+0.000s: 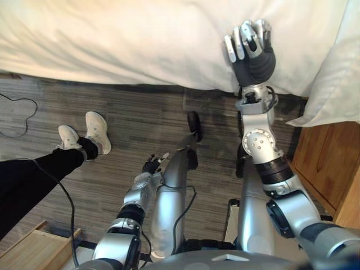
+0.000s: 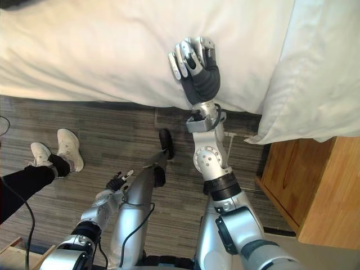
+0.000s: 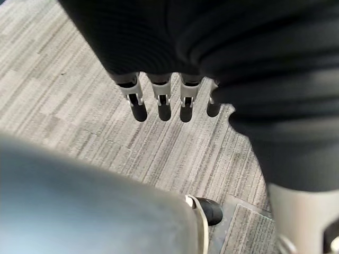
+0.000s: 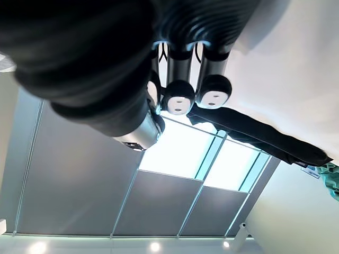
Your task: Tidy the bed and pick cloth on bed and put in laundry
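Note:
The bed's white duvet (image 1: 140, 39) fills the far side, and its edge hangs above the floor. My right hand (image 1: 249, 46) is raised over that edge, fingers curled with nothing in them. Past its fingertips (image 4: 179, 97), the right wrist view shows a long dark cloth (image 4: 265, 138) lying on the white bed, apart from the hand. My left hand (image 1: 152, 164) hangs low over the floor, and its fingers (image 3: 161, 100) are straight and hold nothing.
A white pillow (image 2: 320, 73) lies at the bed's right end above a wooden nightstand (image 2: 315, 191). A person's leg in black trousers (image 1: 34, 174) with white shoes (image 1: 97, 130) stands on the grey plank floor at the left. A wooden box corner (image 1: 34, 250) sits at the lower left.

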Robot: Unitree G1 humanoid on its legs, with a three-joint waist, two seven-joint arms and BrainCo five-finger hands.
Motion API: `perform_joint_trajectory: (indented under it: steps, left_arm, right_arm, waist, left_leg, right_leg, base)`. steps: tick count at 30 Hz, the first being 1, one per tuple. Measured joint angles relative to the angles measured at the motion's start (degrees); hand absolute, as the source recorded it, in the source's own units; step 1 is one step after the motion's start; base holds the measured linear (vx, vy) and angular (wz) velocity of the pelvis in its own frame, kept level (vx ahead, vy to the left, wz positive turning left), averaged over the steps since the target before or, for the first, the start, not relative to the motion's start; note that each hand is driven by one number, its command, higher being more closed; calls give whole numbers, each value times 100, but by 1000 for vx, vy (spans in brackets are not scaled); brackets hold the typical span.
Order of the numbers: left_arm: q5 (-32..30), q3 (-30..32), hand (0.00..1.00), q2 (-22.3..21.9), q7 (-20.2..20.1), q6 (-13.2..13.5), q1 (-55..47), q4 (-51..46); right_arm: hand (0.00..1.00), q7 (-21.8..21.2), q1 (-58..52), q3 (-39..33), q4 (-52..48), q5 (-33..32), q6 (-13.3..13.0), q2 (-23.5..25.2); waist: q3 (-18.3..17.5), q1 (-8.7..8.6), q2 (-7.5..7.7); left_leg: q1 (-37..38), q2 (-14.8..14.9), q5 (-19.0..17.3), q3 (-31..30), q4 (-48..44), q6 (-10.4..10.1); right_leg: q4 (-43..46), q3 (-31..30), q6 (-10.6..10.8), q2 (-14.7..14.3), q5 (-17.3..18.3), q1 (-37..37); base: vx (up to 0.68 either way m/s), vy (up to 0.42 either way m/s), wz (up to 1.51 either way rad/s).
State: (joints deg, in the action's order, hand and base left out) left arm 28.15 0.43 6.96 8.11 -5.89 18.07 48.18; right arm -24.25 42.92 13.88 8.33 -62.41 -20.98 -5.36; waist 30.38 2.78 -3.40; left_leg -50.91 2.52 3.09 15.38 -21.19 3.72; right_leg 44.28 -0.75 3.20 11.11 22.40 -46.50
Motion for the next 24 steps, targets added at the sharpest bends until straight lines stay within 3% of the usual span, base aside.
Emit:
perform_joint_trajectory:
  steps: [4, 7, 11, 15, 16, 20, 24]
  left_arm:
    - [13, -10, 0, -28, -24, 62, 0, 50]
    - [133, 7, 0, -78, -26, 66, 0, 95]
    - [229, 11, 0, -227, -61, 112, 0, 157]
    - [291, 20, 0, -390, -70, 156, 0, 167]
    - [275, 32, 0, -408, -32, 180, 0, 224]
    - [267, 89, 0, -415, -39, 180, -18, 433]
    - [157, 194, 0, -417, -78, 179, -265, 493]
  right_arm:
    - [100, -474, -61, 100, 452, -292, 33, 46]
    - [100, -721, -287, 210, 859, -453, 211, 239]
    - [100, -694, -1063, 370, 1849, -553, 747, 468]
    - [100, -677, -1852, 742, 2351, -300, 1095, 485]
    - [0, -663, -2081, 840, 2440, -135, 1122, 506]
    - [0, -476, -2329, 963, 2847, 585, 1039, 506]
    - [0, -168, -2568, 956, 3343, 1483, 1073, 494]
  waist:
    - [-2, -17, -3]
    - [-3, -18, -4]
    - [-7, -44, -10]
    - [-23, -217, 13]
    - [-30, -252, 27]
    - [-47, -280, 52]
    - [-347, -283, 194]
  left_leg:
    - [105, -57, 124, 2, 268, -78]
    - [284, -96, 266, 68, 557, -88]
    - [674, -144, 436, 127, 951, -91]
    - [1032, -139, 455, 155, 1132, -109]
    - [1160, -122, 447, 191, 1144, -122]
    - [1584, -63, 408, 315, 1207, -178]
    - [1924, -13, 306, 321, 1207, -251]
  right_leg:
    - [-1, -1, -5, 29, -1, -15]
    - [-60, -15, -10, 54, -29, 32]
    - [-303, -31, 2, 51, -89, 332]
    - [-656, -27, 29, 16, -200, 745]
    - [-759, -42, 52, -1, -241, 908]
    - [-1051, -52, 74, -45, -372, 1391]
    - [-1327, -43, 81, -89, -456, 1835]
  base:
    - [-13, -11, 4]
    - [-7, -16, -1]
    - [35, -14, -8]
    - [81, -2, -12]
    - [92, 7, -22]
    - [43, 12, -19]
    - [18, 9, -11]
